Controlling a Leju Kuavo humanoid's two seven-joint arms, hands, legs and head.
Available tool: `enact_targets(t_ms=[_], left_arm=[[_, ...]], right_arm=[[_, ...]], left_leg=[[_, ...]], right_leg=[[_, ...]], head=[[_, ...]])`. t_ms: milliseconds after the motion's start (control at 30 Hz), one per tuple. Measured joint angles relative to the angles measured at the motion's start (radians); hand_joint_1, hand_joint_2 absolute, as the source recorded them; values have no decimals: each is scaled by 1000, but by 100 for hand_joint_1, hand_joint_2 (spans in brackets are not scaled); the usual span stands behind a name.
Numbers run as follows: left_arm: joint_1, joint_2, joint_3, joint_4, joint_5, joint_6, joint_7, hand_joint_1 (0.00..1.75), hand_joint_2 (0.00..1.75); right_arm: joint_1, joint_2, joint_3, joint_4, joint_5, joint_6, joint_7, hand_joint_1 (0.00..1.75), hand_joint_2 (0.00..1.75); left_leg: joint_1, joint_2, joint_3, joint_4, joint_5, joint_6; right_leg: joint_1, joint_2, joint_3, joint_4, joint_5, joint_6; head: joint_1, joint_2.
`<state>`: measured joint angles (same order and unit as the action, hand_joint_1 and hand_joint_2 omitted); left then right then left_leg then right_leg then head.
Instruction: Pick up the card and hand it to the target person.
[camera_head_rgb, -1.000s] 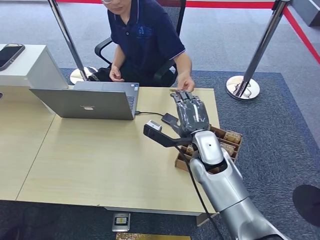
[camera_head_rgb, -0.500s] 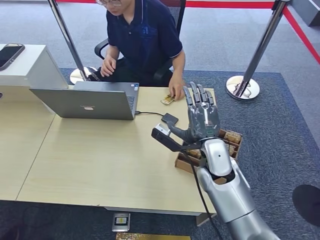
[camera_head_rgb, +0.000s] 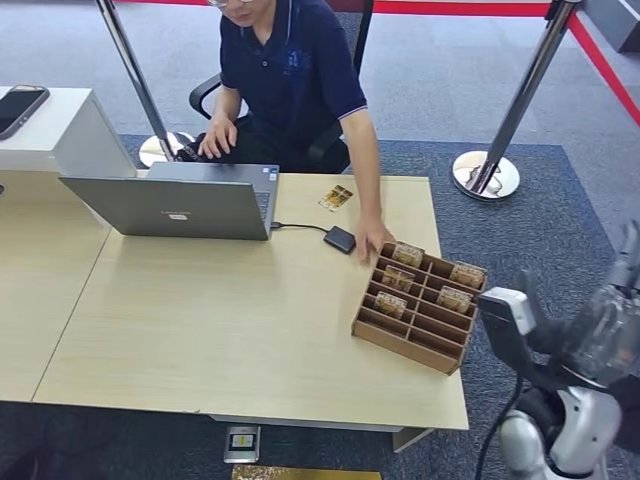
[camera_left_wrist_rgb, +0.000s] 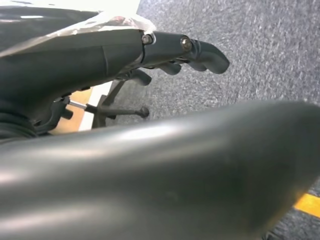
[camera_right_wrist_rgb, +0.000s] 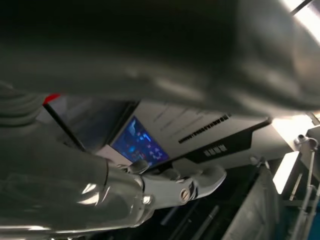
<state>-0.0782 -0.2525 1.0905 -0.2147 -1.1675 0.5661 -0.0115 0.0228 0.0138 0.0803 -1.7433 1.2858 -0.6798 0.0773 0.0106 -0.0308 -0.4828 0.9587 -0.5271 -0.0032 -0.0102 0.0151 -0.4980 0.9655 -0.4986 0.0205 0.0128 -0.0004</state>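
Note:
A small yellow-brown card (camera_head_rgb: 336, 197) lies flat on the wooden table (camera_head_rgb: 196, 320), near its far edge in front of the seated person (camera_head_rgb: 294, 70). The person's hand (camera_head_rgb: 372, 243) rests on the table beside the far corner of the brown card tray (camera_head_rgb: 400, 346), which holds several more cards. My right hand (camera_head_rgb: 607, 320) is blurred at the lower right, off the table's right edge and over the carpet. In the right wrist view its fingers (camera_right_wrist_rgb: 177, 187) stretch out with nothing in them. My left hand (camera_left_wrist_rgb: 113, 55) hangs over the carpet and holds nothing.
A grey laptop (camera_head_rgb: 181, 200) stands at the back left of the table, its cable running to a small black device (camera_head_rgb: 340, 239). A phone (camera_head_rgb: 19, 108) lies on a white block at far left. A stanchion base (camera_head_rgb: 487, 175) with red tape stands back right.
My right arm has pulled back from over the table to the lower right, off its edge. The card now lies on the table by the person, whose hand moved to the tray.

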Motion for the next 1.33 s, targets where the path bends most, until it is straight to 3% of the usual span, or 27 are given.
enact_targets(t_ms=[133, 200, 333, 433, 567, 600, 700, 800, 933, 1100, 1333], left_arm=[[-1, -7, 1, 0, 12, 9, -4, 0, 0], [0, -9, 1, 0, 12, 10, -5, 0, 0], [-2, -13, 1, 0, 10, 10, -7, 0, 0], [-3, -15, 3, 0, 17, 8, -19, 0, 0], [-7, -18, 14, 0, 51, 10, -54, 0, 175], [-7, -18, 17, 0, 55, 9, -66, 0, 175], [-9, -19, 23, 0, 54, -3, -101, 0, 175], [-11, -19, 23, 0, 41, -23, -133, 0, 175], [-12, -19, 22, 1, 24, -46, -163, 0, 175], [-8, -13, -1, 0, 29, -62, -171, 0, 175], [13, 17, -104, -4, 146, -115, -158, 0, 175]], right_arm=[[121, 76, -292, -72, -488, -11, -269, 0, 0], [141, 110, -439, -52, -631, 20, -352, 0, 0], [134, 168, -705, 42, -730, 104, -458, 0, 0], [104, 186, -854, 161, -701, 127, -424, 0, 0], [24, 137, -1035, 570, -564, 97, -359, 0, 0], [6, 117, -1064, 692, -526, 89, -329, 0, 0], [-31, 86, -1108, 1001, -445, 109, -202, 0, 0], [-56, 88, -1119, 1208, -409, 170, -71, 0, 0], [-76, 105, -1121, 1365, -375, 259, -9, 0, 175], [-85, 123, -1094, 1446, -351, 326, -52, 0, 175], [-76, 118, -997, 1467, -443, 369, -62, 0, 175]], left_leg=[[0, 1, 0, 0, -1, 1], [-1, 1, 0, 0, -1, 1], [-1, 2, 1, 0, -1, 2], [-1, 2, 2, 0, 0, 2], [-1, 3, 3, 0, -1, 2], [-1, 3, 3, 0, -1, 2], [-1, 3, 3, 0, -1, 2], [0, 3, 4, 0, 0, 2], [0, 3, 3, -1, 0, 1], [-1, 3, 3, -1, 0, 1], [-2, 3, 3, 0, 0, 2]], right_leg=[[0, 0, 1, -1, 0, 1], [0, 0, 1, -1, 0, 1], [0, 0, 2, -1, 0, 1], [0, 0, 2, -1, 0, 1], [2, 0, 4, -2, 0, 2], [2, 0, 4, -2, 1, 2], [1, 0, 4, -2, 1, 2], [1, 0, 3, -1, 0, 2], [1, 0, 3, 0, 0, 1], [2, 0, 4, 0, 0, 1], [1, 0, 3, -1, 0, 2]], head=[[0, 0], [0, 0], [0, 0], [0, 0], [0, 0], [0, 0], [0, 0], [0, 0], [0, 0], [0, 0], [0, 0]])
